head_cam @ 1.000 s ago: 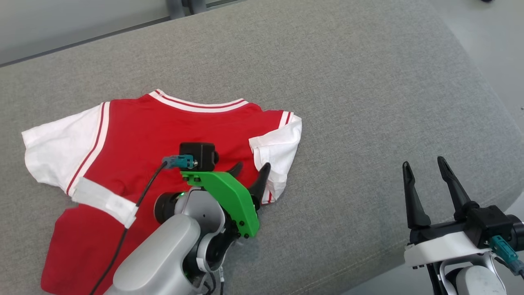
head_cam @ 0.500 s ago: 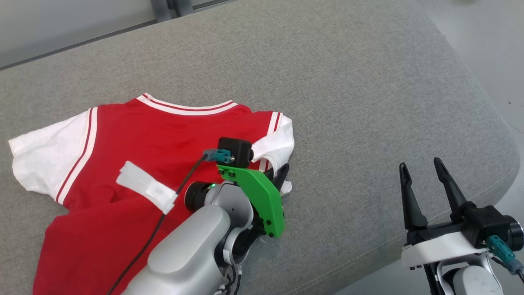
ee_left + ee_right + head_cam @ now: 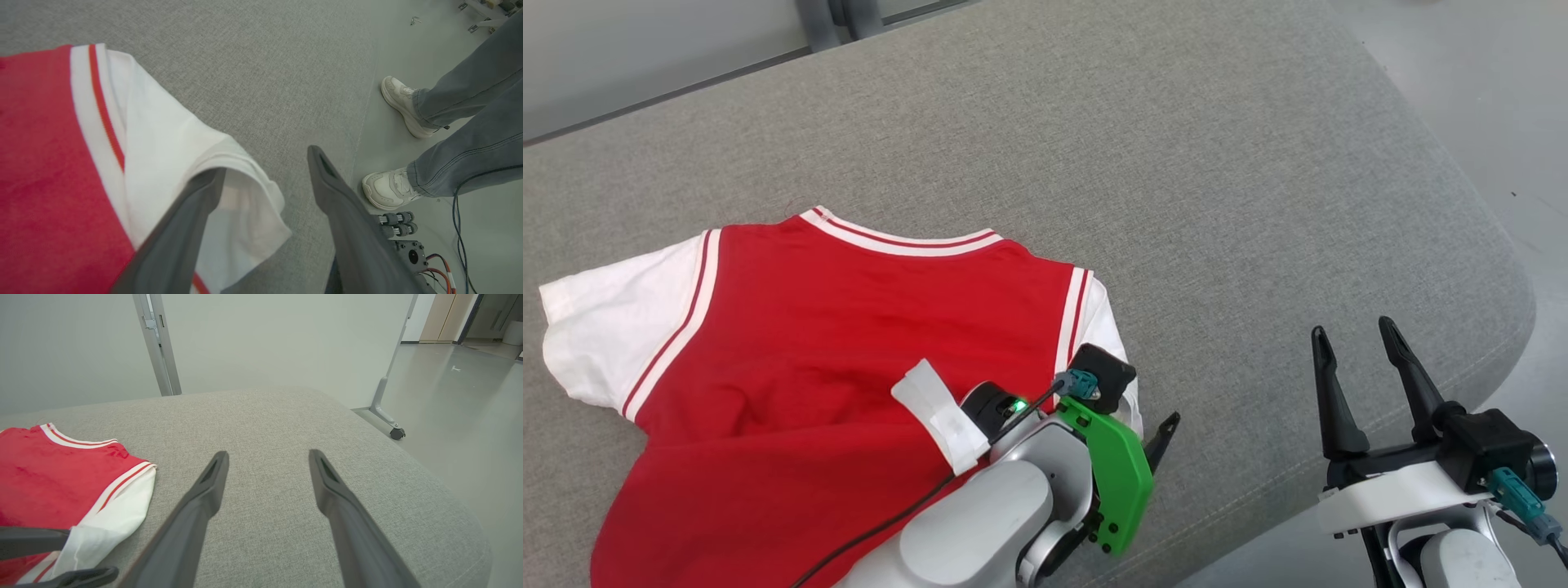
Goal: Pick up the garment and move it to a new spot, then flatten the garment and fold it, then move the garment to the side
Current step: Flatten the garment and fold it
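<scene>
The garment (image 3: 849, 343) is a red shirt with white sleeves and striped trim, lying spread on the grey cushion (image 3: 1176, 204). My left gripper (image 3: 1147, 429) stands open at the hem of its right sleeve (image 3: 171, 134). In the left wrist view the left gripper (image 3: 267, 161) has one finger over the white sleeve and the other over bare cushion, gripping nothing. My right gripper (image 3: 1354, 328) is open and empty at the cushion's near right edge. In the right wrist view the right gripper (image 3: 268, 454) points over the cushion, with the garment (image 3: 49, 477) at its left.
A person's legs and white shoes (image 3: 392, 188) stand on the floor just past the cushion's right edge. A wheeled frame post (image 3: 392, 433) stands on the floor beyond the far right corner. Bare cushion stretches right of the garment.
My left gripper moved from the shirt's body out to the right sleeve's hem, narrowed, then opened again. The folded sleeve now lies drawn outward. The head camera shifted; the right arm stayed put.
</scene>
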Available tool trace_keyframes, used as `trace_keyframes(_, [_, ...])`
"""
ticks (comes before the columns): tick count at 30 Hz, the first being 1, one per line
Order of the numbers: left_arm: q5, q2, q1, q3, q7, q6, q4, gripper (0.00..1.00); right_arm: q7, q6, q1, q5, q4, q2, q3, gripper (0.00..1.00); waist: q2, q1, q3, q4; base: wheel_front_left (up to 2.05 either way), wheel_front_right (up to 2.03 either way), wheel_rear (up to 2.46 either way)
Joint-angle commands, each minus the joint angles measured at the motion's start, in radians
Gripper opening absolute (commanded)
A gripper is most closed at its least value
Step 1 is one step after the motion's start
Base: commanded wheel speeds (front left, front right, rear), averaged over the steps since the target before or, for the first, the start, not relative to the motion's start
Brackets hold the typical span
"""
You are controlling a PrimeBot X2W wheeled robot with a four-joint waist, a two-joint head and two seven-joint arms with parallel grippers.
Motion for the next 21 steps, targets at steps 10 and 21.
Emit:
trace_keyframes(10, [-0.018,-0.007,0.03,-0.022,-0.04,-0.007,0.071,1.0,-0.003,0.0,0.018,-0.003,-0.002,-0.001,-0.033,1.0,0.0,0.0,-0.016,0.025,0.0,0.0,0.0])
trace_keyframes(21, [-0.129,0.097,0.164,0.051,-0.02,0.067,-0.184,1.0,-0.003,0.0,0.038,-0.071,-0.029,-0.001,-0.069,1.0,0.0,0.0,-0.075,0.184,0.0,0.0,0.0])
